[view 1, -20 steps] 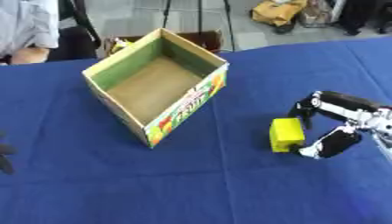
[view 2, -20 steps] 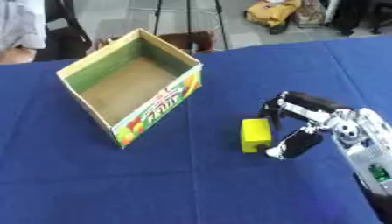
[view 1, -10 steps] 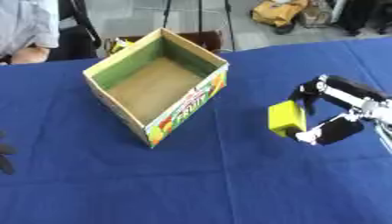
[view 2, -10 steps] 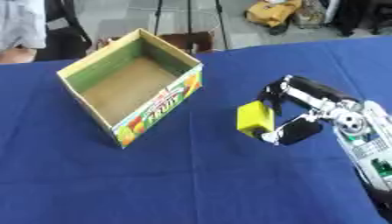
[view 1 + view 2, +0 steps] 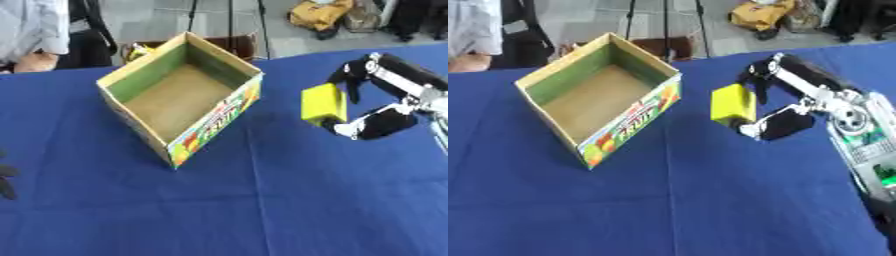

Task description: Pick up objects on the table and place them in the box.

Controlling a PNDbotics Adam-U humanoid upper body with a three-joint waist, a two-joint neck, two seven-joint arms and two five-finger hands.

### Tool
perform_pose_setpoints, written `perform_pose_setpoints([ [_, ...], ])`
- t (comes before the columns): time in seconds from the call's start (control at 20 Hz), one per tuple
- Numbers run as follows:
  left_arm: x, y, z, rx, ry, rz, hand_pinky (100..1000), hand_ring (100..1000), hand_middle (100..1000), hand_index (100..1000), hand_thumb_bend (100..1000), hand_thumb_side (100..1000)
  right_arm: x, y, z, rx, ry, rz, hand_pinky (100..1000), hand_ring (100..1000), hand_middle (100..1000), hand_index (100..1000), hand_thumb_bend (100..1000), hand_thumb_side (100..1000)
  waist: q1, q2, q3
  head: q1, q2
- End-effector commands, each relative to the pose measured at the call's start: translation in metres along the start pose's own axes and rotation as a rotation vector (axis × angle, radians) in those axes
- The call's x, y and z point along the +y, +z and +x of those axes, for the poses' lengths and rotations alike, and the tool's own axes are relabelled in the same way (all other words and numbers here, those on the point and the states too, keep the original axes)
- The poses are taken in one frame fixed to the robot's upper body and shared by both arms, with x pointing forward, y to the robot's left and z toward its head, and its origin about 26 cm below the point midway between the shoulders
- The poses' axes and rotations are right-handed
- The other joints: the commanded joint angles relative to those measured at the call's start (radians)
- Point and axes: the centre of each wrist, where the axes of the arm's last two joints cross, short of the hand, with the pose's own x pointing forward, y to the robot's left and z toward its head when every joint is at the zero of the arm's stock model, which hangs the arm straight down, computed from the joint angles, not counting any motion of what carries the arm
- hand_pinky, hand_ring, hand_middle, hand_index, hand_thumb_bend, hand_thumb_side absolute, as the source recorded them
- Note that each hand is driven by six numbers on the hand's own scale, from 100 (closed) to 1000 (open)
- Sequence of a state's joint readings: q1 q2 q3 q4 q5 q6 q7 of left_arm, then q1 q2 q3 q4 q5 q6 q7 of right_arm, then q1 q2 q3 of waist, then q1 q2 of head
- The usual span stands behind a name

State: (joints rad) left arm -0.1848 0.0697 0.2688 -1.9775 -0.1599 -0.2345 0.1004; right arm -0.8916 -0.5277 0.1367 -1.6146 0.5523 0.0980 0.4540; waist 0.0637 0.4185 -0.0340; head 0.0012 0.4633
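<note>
Right hand (image 5: 785,107) reaches in from the right edge, fingers arched over the top and thumb curled beneath, pinching the yellow block (image 5: 733,105); block held just right of the open cardboard box (image 5: 601,145), apart from its printed side wall. Box sits empty on the blue counter (image 5: 675,200); left hand (image 5: 7,179) shows only as dark fingertips at the left edge, state cannot be told.

Even, bright overhead light, no glare. Soft shadow under the box (image 5: 179,105) on the blue tablecloth (image 5: 262,210). Whole frame soft; right hand (image 5: 785,107) and yellow block (image 5: 733,104) smeared with motion blur.
</note>
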Motion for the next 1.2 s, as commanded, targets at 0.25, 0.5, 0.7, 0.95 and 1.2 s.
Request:
perform_pose_setpoints([
  [0.25,0.003,-0.004,0.006,-0.028,-0.003,-0.004,268,476,558,888,349,965,-0.013,-0.003,0.012,-0.04,0.004,-0.051,721,781,310,367,204,120,-0.006,-0.025,0.001,-0.002,-0.015],
  [0.5,0.001,-0.002,0.006,-0.02,0.004,-0.02,267,475,557,888,343,962,-0.02,-0.007,0.025,-0.097,-0.011,-0.099,715,770,296,350,233,100,-0.014,-0.034,0.027,-0.025,-0.011],
  [0.7,-0.002,-0.001,0.006,-0.02,0.016,-0.045,266,475,557,889,345,962,-0.023,-0.03,0.049,-0.124,-0.056,-0.17,717,776,292,348,248,100,-0.031,-0.033,0.073,-0.049,-0.015],
  [0.95,0.0,-0.003,0.007,-0.025,0.012,-0.04,266,475,557,889,345,962,-0.027,-0.061,0.067,-0.132,-0.062,-0.191,717,776,292,348,248,100,-0.034,-0.026,0.068,-0.04,-0.022],
  [1.2,-0.003,-0.004,0.007,-0.033,0.02,-0.054,265,473,556,889,347,960,-0.036,-0.088,0.082,-0.099,-0.117,-0.254,717,779,281,339,284,124,-0.052,-0.008,0.127,-0.061,-0.045],
])
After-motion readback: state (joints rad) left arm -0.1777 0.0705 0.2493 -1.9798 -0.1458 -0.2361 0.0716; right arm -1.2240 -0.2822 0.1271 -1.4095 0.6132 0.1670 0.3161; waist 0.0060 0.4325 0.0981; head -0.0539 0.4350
